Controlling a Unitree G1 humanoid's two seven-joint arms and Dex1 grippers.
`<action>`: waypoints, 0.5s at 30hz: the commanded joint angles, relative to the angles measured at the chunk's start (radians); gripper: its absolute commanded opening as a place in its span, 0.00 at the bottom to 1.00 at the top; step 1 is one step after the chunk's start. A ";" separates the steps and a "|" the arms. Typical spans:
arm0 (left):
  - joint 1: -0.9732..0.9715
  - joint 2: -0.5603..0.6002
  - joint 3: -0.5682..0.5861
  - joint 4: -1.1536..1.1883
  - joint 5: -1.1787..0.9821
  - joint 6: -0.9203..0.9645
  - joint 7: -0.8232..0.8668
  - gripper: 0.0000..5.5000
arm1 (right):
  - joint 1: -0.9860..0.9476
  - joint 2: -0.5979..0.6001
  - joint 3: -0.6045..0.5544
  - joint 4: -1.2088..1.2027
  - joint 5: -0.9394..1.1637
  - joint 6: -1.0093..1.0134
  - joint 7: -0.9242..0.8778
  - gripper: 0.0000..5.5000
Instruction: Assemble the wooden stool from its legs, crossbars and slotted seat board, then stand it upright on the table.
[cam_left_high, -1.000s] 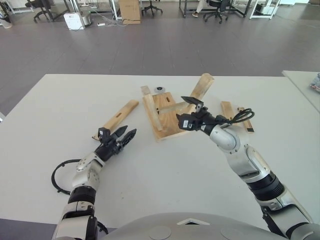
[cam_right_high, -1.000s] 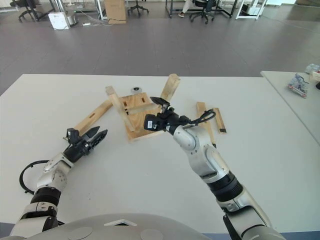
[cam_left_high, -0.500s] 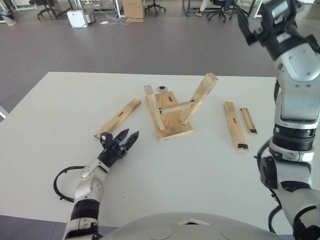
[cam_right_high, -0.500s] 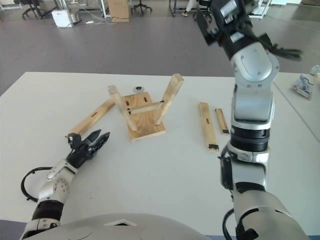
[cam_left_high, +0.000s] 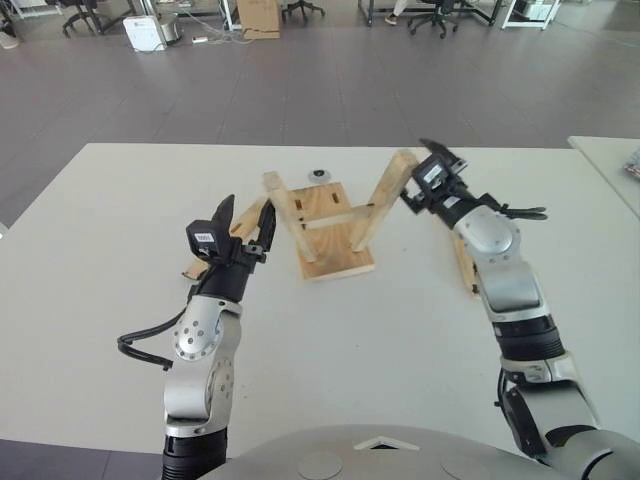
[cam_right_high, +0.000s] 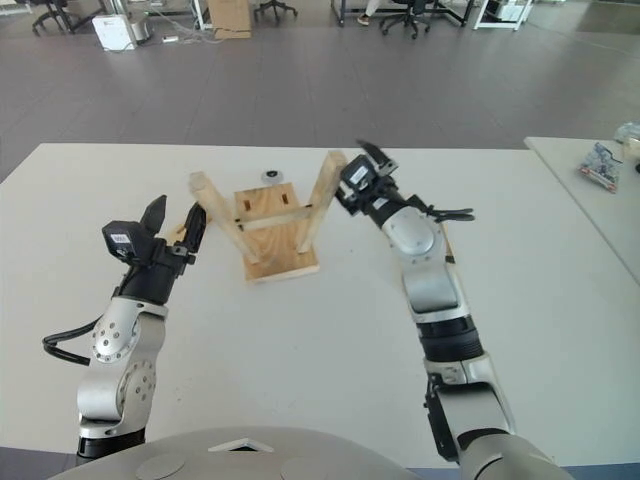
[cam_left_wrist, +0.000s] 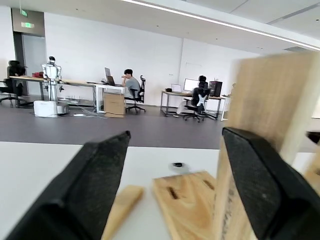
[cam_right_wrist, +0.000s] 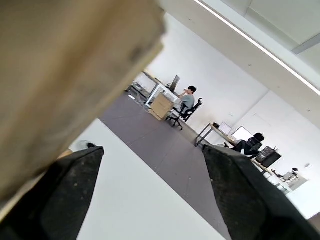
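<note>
Evidently assembly was midway. In the head view the seat board (cam_left_high: 335, 262) lay on the table (cam_left_high: 120, 200), with two legs and a crossbar (cam_left_high: 335, 217) fitted and a loose leg (cam_left_high: 192, 270) waiting. The left gripper (cam_left_high: 247, 212) stood spread by the left leg (cam_left_high: 283, 215), and the right gripper (cam_left_high: 415, 172) was spread at the right leg (cam_left_high: 380, 205).

In the left wrist view that leg sat just beside one finger (cam_left_wrist: 265, 185), ungripped. In the right wrist view nothing was clamped either. Steadying the frame probably calls for closing on both legs.

Grey floor (cam_left_high: 330, 90), office chairs (cam_left_wrist: 197, 102), desks (cam_left_wrist: 85, 84), white walls (cam_left_wrist: 155, 60), perhaps a ceiling light strip (cam_left_wrist: 200, 17).

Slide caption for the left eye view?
Open left gripper and open right gripper flank the upturned, half-built stool.
</note>
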 joint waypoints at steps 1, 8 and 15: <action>-0.035 0.022 -0.087 0.000 0.024 0.026 -0.038 0.63 | 0.017 0.016 0.052 -0.087 -0.019 0.056 0.008 0.68; -0.034 0.023 -0.102 0.061 -0.035 0.068 -0.059 0.63 | -0.006 0.007 0.045 -0.097 -0.037 0.110 -0.011 0.68; -0.182 0.028 -0.253 0.186 -0.027 0.116 -0.165 0.63 | -0.010 0.064 0.115 -0.085 -0.061 0.118 -0.037 0.68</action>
